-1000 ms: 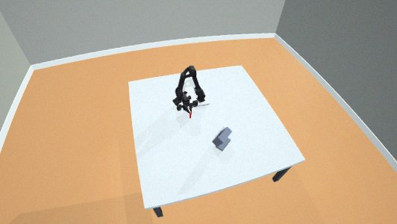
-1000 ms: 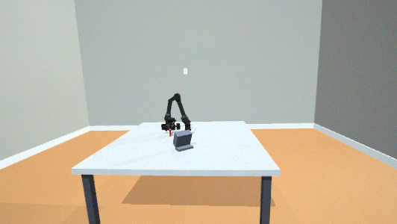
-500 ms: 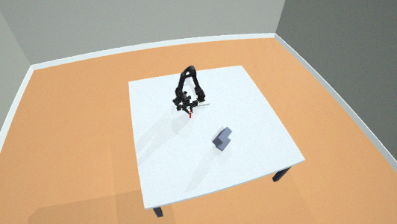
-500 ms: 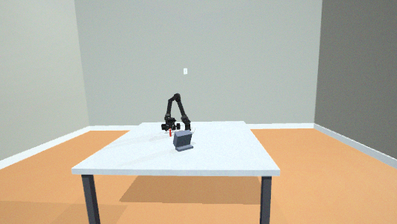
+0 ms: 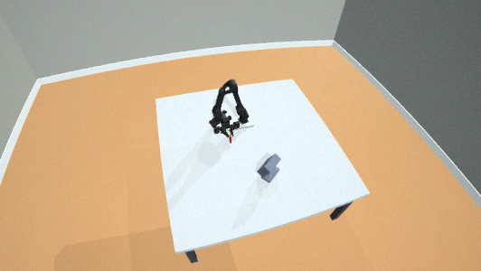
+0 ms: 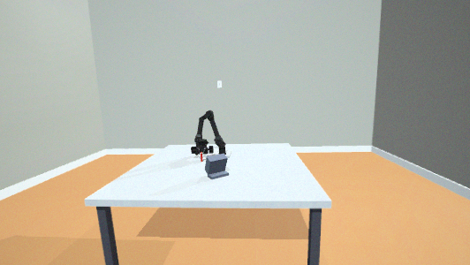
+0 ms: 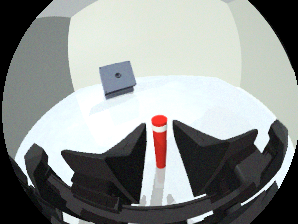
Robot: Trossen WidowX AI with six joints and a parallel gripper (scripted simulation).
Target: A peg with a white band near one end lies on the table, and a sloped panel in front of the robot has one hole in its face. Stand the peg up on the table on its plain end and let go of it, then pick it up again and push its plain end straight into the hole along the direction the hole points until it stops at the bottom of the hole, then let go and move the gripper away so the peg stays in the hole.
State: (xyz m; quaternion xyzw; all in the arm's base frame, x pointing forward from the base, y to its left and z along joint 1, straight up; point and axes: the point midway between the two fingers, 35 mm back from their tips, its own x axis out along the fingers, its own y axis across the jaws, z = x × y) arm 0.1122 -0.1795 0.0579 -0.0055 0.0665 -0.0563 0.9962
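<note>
From the top, my arm [image 5: 231, 86] [image 6: 209, 116] folds high at the elbow, its forearm dropping toward the white table [image 5: 289, 135] [image 6: 247, 190] [image 7: 65, 130]. From the exterior, my gripper [image 6: 201, 152] [image 7: 160, 123] hangs low, the red peg [image 5: 231, 139] [image 6: 201, 157] [image 7: 160, 147] upright on the table, near the sloped panel [image 5: 269, 167] [image 6: 216, 164] [image 7: 117, 79]. In the wrist view, my fingers stand partly open around the peg, gaps on both sides, holding nothing; its white band is near the top.

One camera looks steeply down on my whole worktop [image 5: 217, 190] [image 6: 208, 194] [image 7: 60, 130] from high up; another faces me from well beyond its far edge. My close wrist view looks outward past my jaws [image 5: 230, 134] [image 6: 201, 154]. All share the sloped panel [image 5: 268, 167] [image 6: 216, 164] [image 7: 118, 82].
</note>
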